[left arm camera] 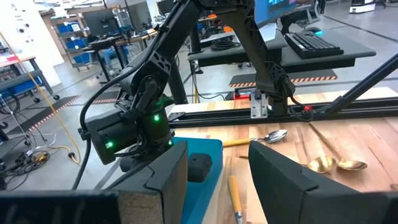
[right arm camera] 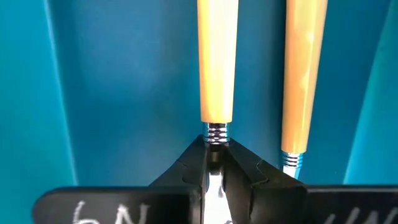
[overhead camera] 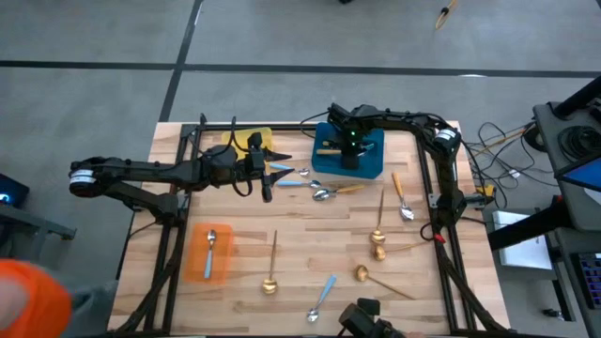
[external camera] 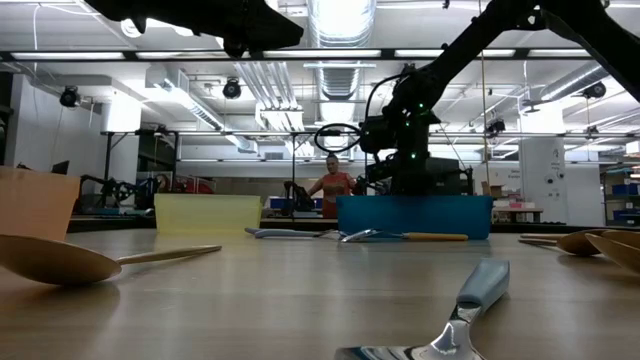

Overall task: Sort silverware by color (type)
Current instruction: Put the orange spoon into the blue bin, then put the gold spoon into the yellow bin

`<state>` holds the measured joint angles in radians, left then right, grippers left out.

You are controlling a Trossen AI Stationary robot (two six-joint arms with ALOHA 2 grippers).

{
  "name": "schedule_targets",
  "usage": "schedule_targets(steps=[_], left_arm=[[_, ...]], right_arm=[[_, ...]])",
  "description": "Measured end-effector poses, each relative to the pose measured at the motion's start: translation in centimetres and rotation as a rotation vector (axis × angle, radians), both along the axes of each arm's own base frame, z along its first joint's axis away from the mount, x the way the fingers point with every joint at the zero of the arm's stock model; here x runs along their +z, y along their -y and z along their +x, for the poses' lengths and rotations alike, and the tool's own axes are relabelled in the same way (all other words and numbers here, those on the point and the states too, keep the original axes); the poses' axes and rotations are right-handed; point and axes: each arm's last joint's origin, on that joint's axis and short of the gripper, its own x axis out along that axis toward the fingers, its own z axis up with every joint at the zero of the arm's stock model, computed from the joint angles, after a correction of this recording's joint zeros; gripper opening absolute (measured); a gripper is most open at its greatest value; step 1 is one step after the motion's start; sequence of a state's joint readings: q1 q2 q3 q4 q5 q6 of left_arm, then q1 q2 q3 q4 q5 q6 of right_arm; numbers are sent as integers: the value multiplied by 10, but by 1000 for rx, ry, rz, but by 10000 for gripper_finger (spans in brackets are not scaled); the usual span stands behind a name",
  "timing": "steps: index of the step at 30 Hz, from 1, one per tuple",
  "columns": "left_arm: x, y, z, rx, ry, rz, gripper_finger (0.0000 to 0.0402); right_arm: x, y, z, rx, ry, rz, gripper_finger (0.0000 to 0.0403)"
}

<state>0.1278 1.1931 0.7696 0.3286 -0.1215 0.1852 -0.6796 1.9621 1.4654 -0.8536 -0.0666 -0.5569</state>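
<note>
My right gripper (overhead camera: 349,155) points down into the blue tray (overhead camera: 371,169) at the table's far side, shut on an orange-handled spoon (right arm camera: 216,62). A second orange-handled spoon (right arm camera: 303,81) lies beside it on the tray floor. My left gripper (overhead camera: 274,175) hovers level and open above the table, left of the blue tray, with nothing between its fingers. Blue-handled spoons (overhead camera: 293,181) (overhead camera: 323,297), orange-handled spoons (overhead camera: 340,191) (overhead camera: 400,195) and gold spoons (overhead camera: 271,268) (overhead camera: 378,228) lie flat on the wood. One spoon (overhead camera: 210,246) lies in the orange tray (overhead camera: 195,268). My right gripper pinches the spoon's silver neck (right arm camera: 215,134), right below the orange handle's end, between its two fingers (right arm camera: 186,168). The fingers come from above, pointing down, one on each side of the neck. The handle runs along the blue tray floor; whether it rests there I cannot tell.
A yellow tray (overhead camera: 246,141) stands left of the blue tray at the far edge. Black frame rails (overhead camera: 427,188) run along the table's left, right and far sides. More gold spoons (overhead camera: 380,280) lie toward the near right. A person (external camera: 332,185) stands in the room beyond.
</note>
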Motion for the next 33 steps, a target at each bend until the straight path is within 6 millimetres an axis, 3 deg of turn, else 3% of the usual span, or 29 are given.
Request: schedule_targets(steps=[14, 20, 28, 33], left_arm=[[0, 0, 0, 1, 3, -12, 152], [0, 0, 0, 2, 4, -19, 152], [0, 0, 0, 2, 6, -28, 152], [0, 0, 0, 6, 17, -69, 152]], right_arm=[[0, 0, 0, -35, 1, 6, 30], [0, -1, -2, -43, -24, 2, 53], [0, -1, -2, -43, -26, 3, 45], [10, -2, -3, -70, -3, -8, 45]])
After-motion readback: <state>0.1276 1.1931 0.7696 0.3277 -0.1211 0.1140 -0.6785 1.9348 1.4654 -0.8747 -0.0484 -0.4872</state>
